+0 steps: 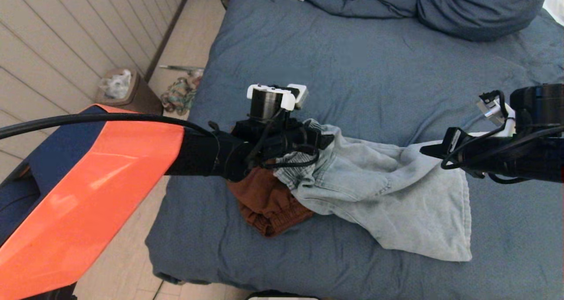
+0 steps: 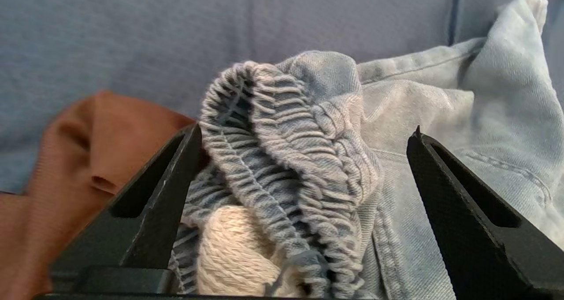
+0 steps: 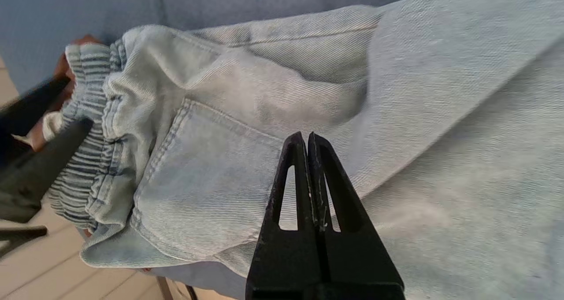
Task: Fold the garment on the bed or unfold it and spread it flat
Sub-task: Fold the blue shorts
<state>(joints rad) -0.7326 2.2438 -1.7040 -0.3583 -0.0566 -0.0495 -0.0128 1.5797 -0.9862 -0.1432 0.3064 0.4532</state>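
Garment — pale denim trousers, lying crumpled mid-bed, partly over a rust-brown garment at its 9 o'clock. My left end effector stands wide open, straddling the elastic waistband, placed, I judge, to pinch it. My right end effector is pressed fully closed with nothing between — over the leg at 3 o'clock, likely awaiting the spread.
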